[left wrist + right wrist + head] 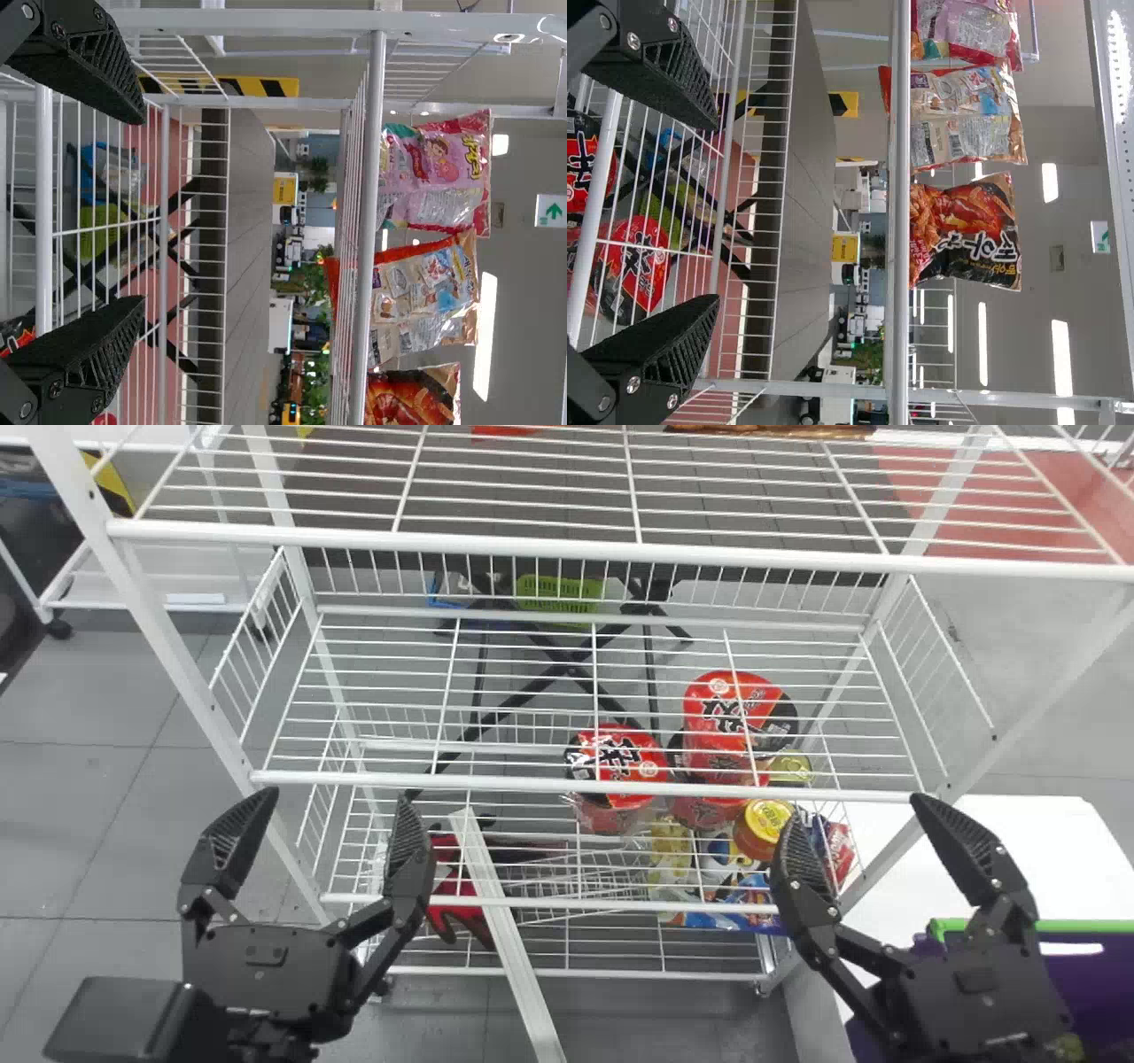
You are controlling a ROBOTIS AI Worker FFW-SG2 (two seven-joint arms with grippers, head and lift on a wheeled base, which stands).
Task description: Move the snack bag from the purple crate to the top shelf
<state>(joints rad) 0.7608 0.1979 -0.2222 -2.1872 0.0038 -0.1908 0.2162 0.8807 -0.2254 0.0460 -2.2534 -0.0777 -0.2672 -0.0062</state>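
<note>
Top shelf (567,548): white wire, carrying an upright row of a pink snack bag (438,173), an orange-and-white snack bag (425,292) in the middle, and a dark snack bag with red food print (966,230); which is the task's, cannot tell. Purple crate (1099,979) sits low at right, green-rimmed, partly hidden, contents unclear.

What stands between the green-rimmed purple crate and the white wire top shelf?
In the head view, the black right gripper partly covers the crate; the rack's right front post and the top shelf's front rail lie between.
</note>
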